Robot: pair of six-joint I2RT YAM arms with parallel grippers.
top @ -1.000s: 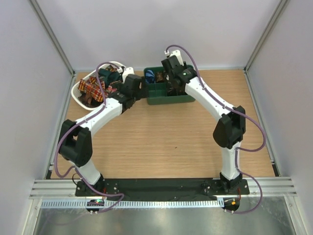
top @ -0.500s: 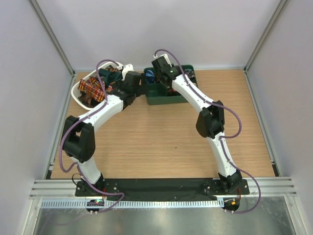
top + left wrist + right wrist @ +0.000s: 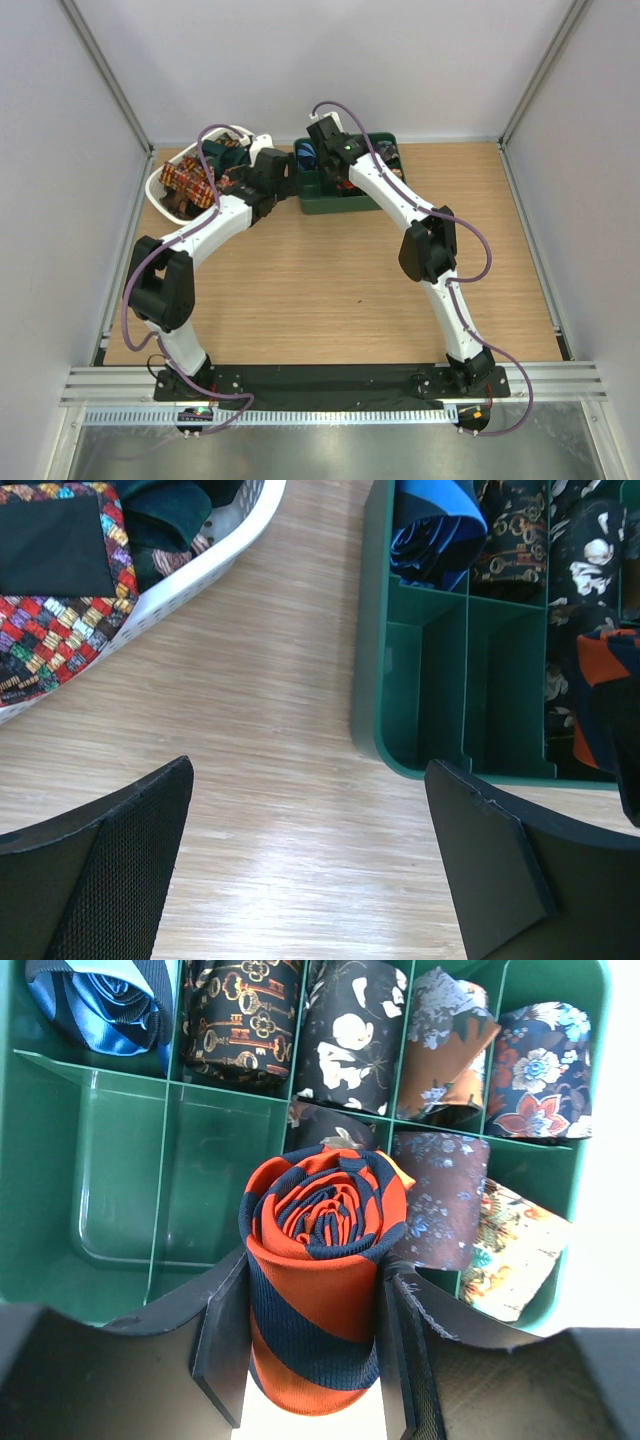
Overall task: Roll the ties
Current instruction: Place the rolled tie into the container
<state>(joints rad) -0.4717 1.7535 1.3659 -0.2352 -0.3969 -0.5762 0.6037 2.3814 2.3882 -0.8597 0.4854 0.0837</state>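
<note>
My right gripper (image 3: pixel 312 1290) is shut on a rolled orange-and-dark-blue striped tie (image 3: pixel 320 1260) and holds it over the green compartment tray (image 3: pixel 120 1260). In the top view the right gripper (image 3: pixel 325 140) is above the tray's left part (image 3: pixel 330 200). Several rolled ties fill the tray, among them a blue one (image 3: pixel 100 1000). My left gripper (image 3: pixel 310 865) is open and empty over the wood table, between the white basket (image 3: pixel 190 575) and the tray (image 3: pixel 370 680). A red plaid tie (image 3: pixel 55 625) and a dark green tie (image 3: pixel 165 515) lie in the basket.
The white basket (image 3: pixel 165 180) stands at the back left, the green tray right of it by the back wall. Two tray compartments at front left (image 3: pixel 120 1180) hold nothing. Side walls enclose the table.
My right arm has swung left with the rolled striped tie, from over the tray's right part to its left part. My left arm has barely moved.
</note>
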